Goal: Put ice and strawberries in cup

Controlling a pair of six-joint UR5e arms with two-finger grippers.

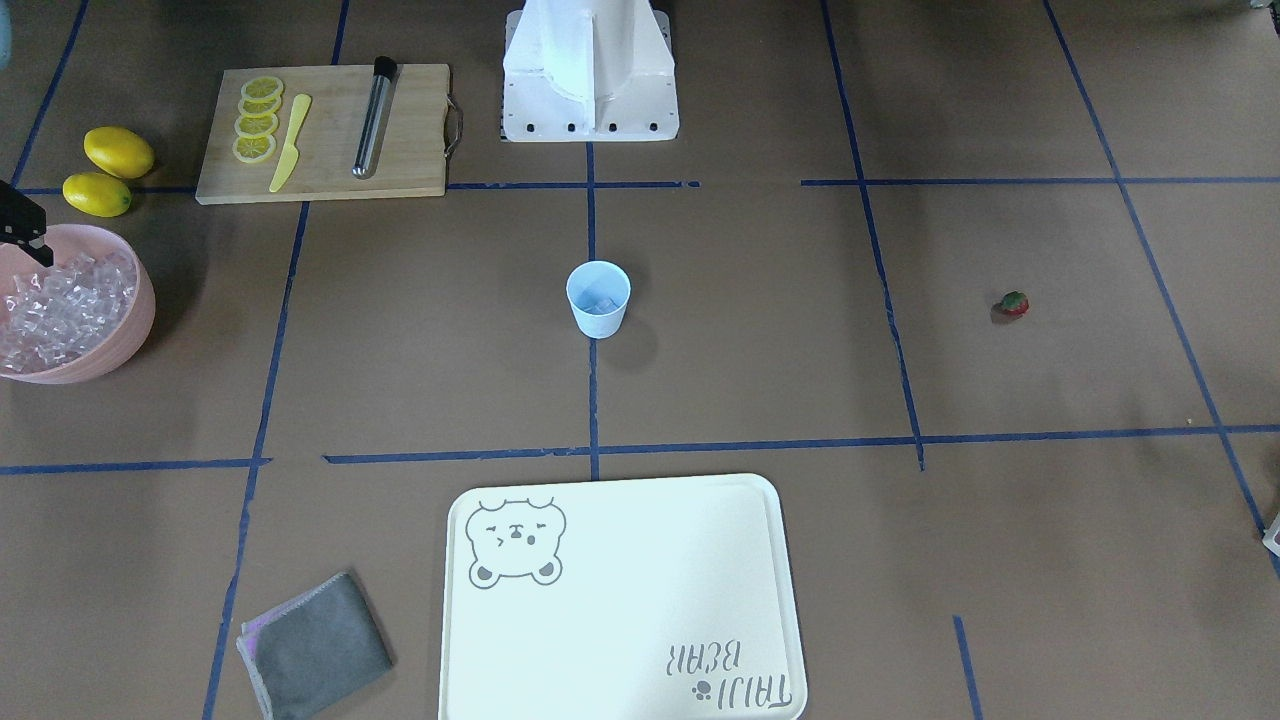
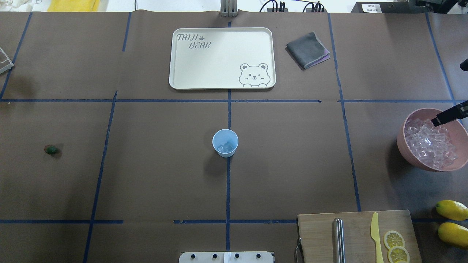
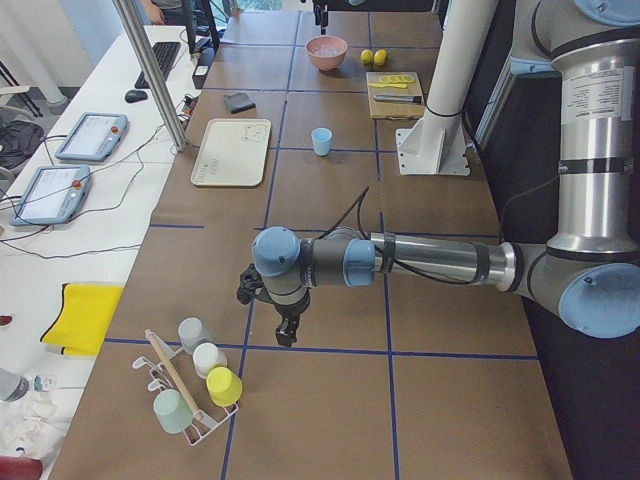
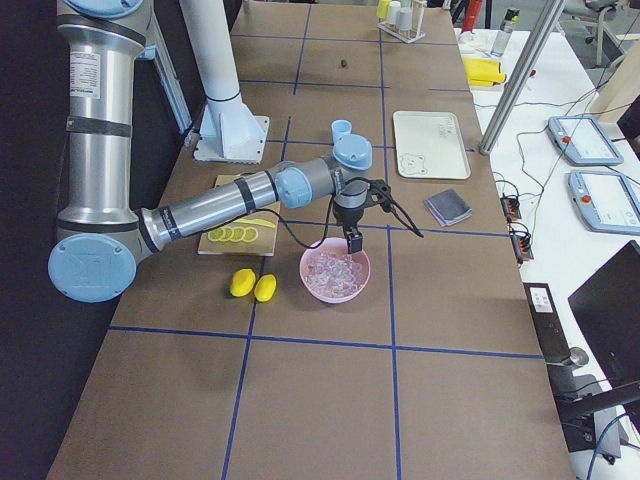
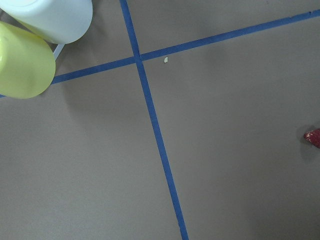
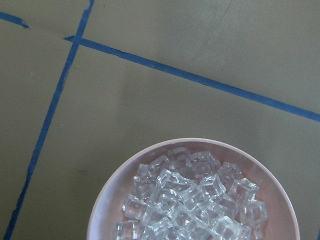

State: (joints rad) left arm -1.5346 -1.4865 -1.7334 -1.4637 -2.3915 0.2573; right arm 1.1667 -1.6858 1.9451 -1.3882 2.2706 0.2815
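The pale-blue cup point(image 1: 598, 298) point(image 2: 225, 143) stands upright at the table's centre with a few ice cubes point(image 2: 225, 147) in it. More ice point(image 2: 431, 144) point(image 6: 190, 200) fills the pink bowl point(image 2: 402, 146) point(image 1: 140, 320). My right gripper point(image 2: 448, 116) point(image 1: 25, 235) hovers over the bowl's far rim; only one dark finger shows, so I cannot tell its state. The strawberry point(image 1: 1013, 303) point(image 2: 51, 149) point(image 5: 314, 137) lies alone on the table on my left side. My left gripper point(image 3: 285, 335) hangs low over the table near the cup rack, well short of the strawberry; I cannot tell its state.
A cream tray point(image 2: 175, 73) and a grey cloth point(image 2: 308, 49) lie beyond the cup. A cutting board point(image 1: 400, 150) holds lemon slices, a yellow knife and a metal tube. Two lemons point(image 1: 110, 170) sit by the bowl. A rack of cups point(image 3: 195, 385) stands near my left gripper.
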